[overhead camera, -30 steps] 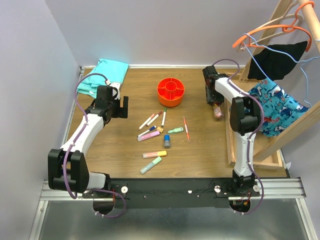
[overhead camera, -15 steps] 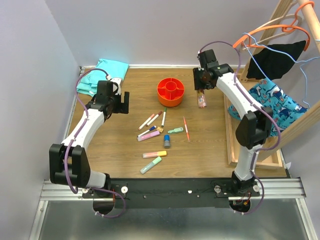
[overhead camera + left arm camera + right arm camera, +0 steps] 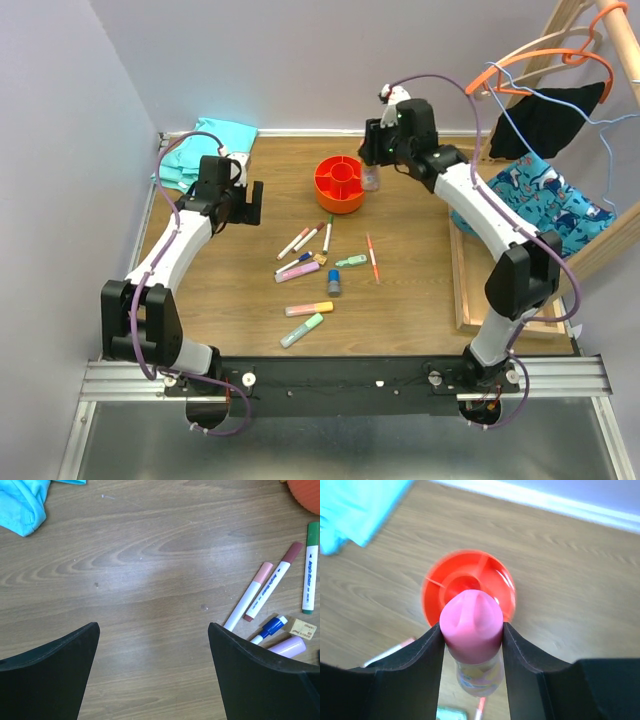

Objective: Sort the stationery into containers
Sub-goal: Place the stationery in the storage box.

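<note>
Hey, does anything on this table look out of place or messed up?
Nothing looks damaged or spilled. Markers and highlighters lie scattered at odd angles in front of the orange organiser, unsorted. The right claw holds a pink-capped item over it.

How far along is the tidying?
Barely started. No stationery shows in the round orange-red plastic organiser. The right end effector holds a pink-capped bottle above it; the left end effector is open. White-barrelled markers, pastel highlighters, a thin orange-red pen and a blue-grey cylinder wait on the table.
</note>
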You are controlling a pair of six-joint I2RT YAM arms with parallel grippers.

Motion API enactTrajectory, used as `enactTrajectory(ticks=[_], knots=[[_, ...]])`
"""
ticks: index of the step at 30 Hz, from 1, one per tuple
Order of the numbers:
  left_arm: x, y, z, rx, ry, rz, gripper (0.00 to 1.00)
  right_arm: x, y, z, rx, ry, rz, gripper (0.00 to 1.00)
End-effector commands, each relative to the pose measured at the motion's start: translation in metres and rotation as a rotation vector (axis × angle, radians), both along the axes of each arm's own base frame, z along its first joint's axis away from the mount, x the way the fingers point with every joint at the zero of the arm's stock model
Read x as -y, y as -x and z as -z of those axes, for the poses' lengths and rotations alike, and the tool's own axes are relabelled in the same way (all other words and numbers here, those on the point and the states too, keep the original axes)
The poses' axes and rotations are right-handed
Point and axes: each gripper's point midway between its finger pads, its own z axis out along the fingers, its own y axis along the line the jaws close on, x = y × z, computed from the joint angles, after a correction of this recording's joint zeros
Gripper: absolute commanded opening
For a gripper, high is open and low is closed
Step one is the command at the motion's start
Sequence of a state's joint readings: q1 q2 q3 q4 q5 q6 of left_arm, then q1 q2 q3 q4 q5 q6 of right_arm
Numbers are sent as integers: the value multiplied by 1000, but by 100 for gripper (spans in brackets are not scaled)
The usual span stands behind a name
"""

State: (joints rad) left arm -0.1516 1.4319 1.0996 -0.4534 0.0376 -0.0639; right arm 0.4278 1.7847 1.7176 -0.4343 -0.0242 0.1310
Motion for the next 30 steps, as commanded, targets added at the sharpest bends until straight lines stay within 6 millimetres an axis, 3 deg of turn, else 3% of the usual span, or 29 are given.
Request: enactTrajectory(ticks=[1, 2, 7, 13, 20, 30], knots=[[-1, -2, -10, -5, -36, 23, 99, -52, -7, -63, 309, -170, -159, 1], [-2, -2, -9, -9, -40, 22, 99, -59, -9, -74, 366, -196, -175, 1], [-3, -6, -14, -9, -52, 25, 99, -70, -16, -60, 409, -212, -182, 1], [-2, -12, -16, -12, -59, 28, 99, -78, -25, -57, 479, -207, -188, 1], [-2, -16, -14, -24, -64, 29, 99, -84, -43, -37, 508, -185, -172, 1], [-2, -24, -11, -37, -88, 50, 99, -88, -43, -9, 513, -147, -186, 1]])
